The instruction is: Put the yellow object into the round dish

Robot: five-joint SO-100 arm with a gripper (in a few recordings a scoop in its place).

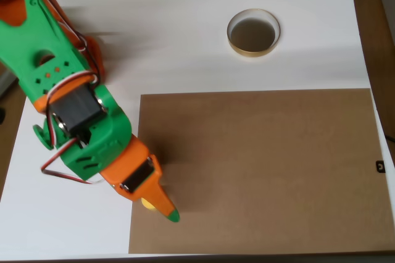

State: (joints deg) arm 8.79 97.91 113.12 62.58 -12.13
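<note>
Looks like a hobby robotics bench or small lab: white desk point(185, 28) under a plain brown board point(265, 170), a 3D-printed green and orange arm point(68, 90) (loose servo wires showing), wooden floor at edges.

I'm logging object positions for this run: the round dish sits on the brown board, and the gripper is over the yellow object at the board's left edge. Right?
Not quite. In the overhead view the round dish sits on the white table, beyond the brown board, not on it. The gripper is indeed over the yellow object at the board's left edge.
</note>
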